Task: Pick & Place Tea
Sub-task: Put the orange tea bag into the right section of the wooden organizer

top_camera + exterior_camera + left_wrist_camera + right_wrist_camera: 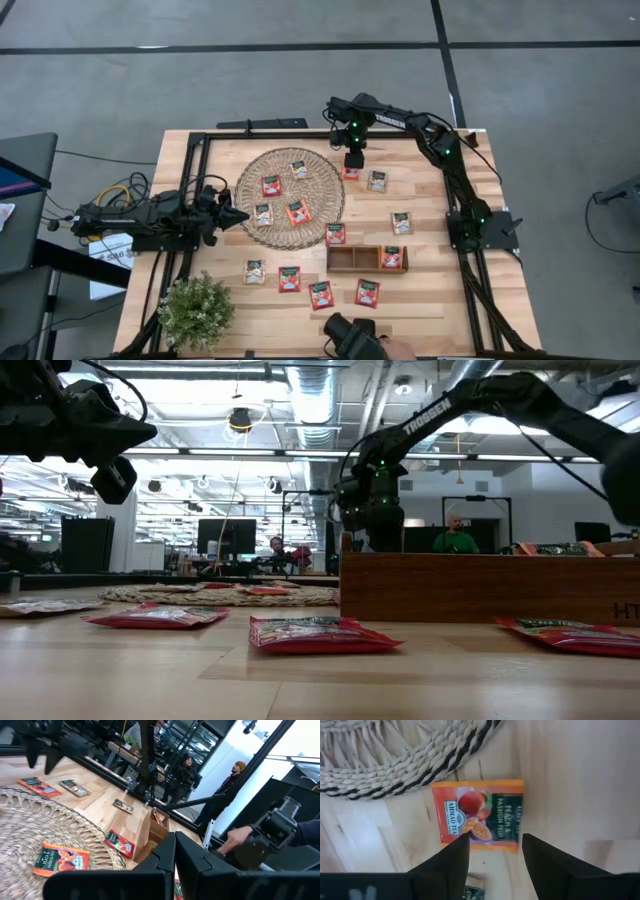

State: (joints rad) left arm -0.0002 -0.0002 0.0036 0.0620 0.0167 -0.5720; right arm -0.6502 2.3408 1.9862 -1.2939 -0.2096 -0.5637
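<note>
Several tea sachets lie flat: red, orange and beige ones on the wicker mat (290, 197), others on the table, one red sachet (392, 257) in the wooden tray (352, 259). My right gripper (353, 160) (492, 845) is open, pointing down over an orange sachet (480, 815) (350, 174) on the wood by the mat's far-right rim, one finger on either side of its far half. My left gripper (238, 215) (175, 855) is shut and waits in the air at the mat's left edge. My right gripper comes from above at the orange sachet's right edge, its open fingers (457, 852) spread across it. The sachet lies flat on the table. I cannot tell whether the fingertips touch it.
A potted plant (195, 310) stands at the near-left corner. A black camera (350, 335) sits at the near edge, with a person's hand (240, 837) on it. Beige sachets (376, 181) (401, 222) lie right of the mat; red ones (321, 294) lie before the tray.
</note>
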